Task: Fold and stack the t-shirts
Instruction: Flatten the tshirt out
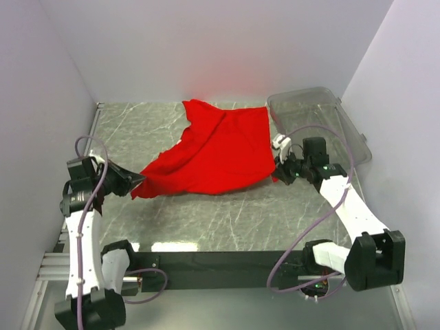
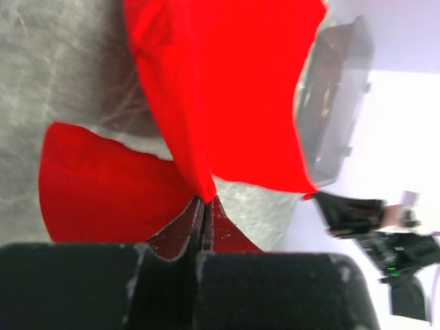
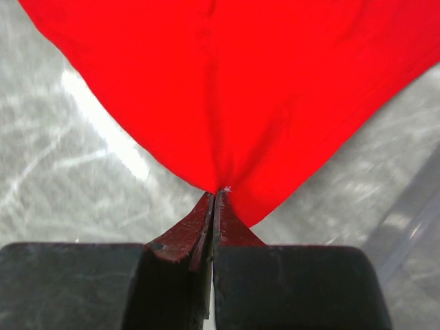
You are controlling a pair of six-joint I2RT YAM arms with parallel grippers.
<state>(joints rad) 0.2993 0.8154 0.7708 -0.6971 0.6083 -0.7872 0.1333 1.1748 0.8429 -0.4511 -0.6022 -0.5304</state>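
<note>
A plain red t-shirt [image 1: 216, 151] hangs stretched between both arms above the grey marble table, its far end trailing toward the back wall. My left gripper [image 1: 137, 183] is shut on the shirt's left corner; in the left wrist view the jaws [image 2: 205, 201] pinch a point of red cloth [image 2: 220, 89] that fans away from them. My right gripper [image 1: 278, 172] is shut on the shirt's right edge; in the right wrist view the cloth [image 3: 227, 82] spreads upward from the closed tips [image 3: 217, 192].
A clear plastic bin [image 1: 320, 120] stands at the back right against the wall, just beyond the right gripper, and shows in the left wrist view too [image 2: 333, 103]. White walls enclose the table [image 1: 227, 220] on three sides. A black rail runs along the near edge.
</note>
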